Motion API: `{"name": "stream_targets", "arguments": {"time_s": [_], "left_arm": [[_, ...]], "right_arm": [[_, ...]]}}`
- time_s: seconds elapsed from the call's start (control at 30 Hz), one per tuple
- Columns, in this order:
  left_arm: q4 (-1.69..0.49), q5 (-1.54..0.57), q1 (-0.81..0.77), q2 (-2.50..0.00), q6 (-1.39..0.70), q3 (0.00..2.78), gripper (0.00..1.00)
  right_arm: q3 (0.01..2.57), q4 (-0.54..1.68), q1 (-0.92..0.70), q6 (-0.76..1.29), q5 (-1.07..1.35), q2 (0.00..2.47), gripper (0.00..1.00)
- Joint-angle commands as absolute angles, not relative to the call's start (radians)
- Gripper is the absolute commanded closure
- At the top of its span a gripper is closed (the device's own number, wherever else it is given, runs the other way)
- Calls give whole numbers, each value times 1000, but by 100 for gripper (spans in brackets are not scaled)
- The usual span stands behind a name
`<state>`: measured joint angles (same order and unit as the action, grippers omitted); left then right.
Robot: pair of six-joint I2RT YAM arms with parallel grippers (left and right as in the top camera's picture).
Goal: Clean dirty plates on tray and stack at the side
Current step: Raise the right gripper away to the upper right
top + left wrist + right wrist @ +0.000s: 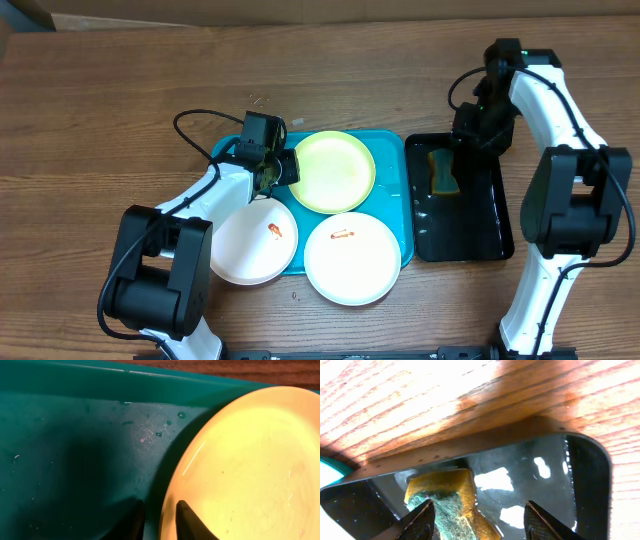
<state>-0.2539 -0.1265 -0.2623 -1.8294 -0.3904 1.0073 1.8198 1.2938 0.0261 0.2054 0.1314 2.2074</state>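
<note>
- Closest, my left claw [159, 516] straddles the rim of the yellow-green plate [250, 470] at the frame's bottom edge, tips narrowly apart; whether it pinches, I cannot tell.
- My right claw [479, 512] is released, tips spread wide, with the sponge [447, 495] against one tip in the black tray [580, 475].
- Farther off, that plate lies upper middle on the turquoise tray [75, 450], with a smeared white plate [250, 255] lower left and a second white plate [352, 268] lower middle, partly on that tray.

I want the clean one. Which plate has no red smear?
The yellow-green plate, at the back of the tray; both white plates carry red smears.
</note>
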Motion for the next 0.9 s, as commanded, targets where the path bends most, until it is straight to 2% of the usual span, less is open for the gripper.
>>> {"name": "stream_targets", "arguments": {"time_s": [0.0, 0.17, 0.27, 0.4, 0.43, 0.47, 0.6, 0.73, 0.87], "left_arm": [[-249, -119, -269, -1844, -389, 1028, 81], [-249, -120, -269, -1844, -389, 1028, 80], [-249, -120, -269, -1844, -389, 1029, 84], [-249, -120, -269, -1844, -389, 1028, 83], [-249, -120, -269, -1844, -389, 1028, 83], [-249, -120, -269, -1844, -389, 1028, 84], [-249, -120, -269, -1844, -389, 1028, 86], [-242, -125, -269, -1842, -389, 1031, 95], [-226, -123, -262, -1824, -389, 1038, 96]], "right_arm": [[1893, 1304, 61, 209, 170, 2165, 42], [1958, 1318, 126, 210, 170, 2165, 42], [1959, 1310, 181, 210, 170, 2165, 40], [1958, 1311, 248, 210, 170, 2165, 22], [1957, 1314, 265, 210, 170, 2165, 13], [1956, 1315, 277, 210, 170, 2165, 0], [1953, 1313, 315, 210, 170, 2165, 0], [1953, 1309, 328, 210, 170, 2165, 0], [1953, 1309, 327, 210, 170, 2165, 0]]}}
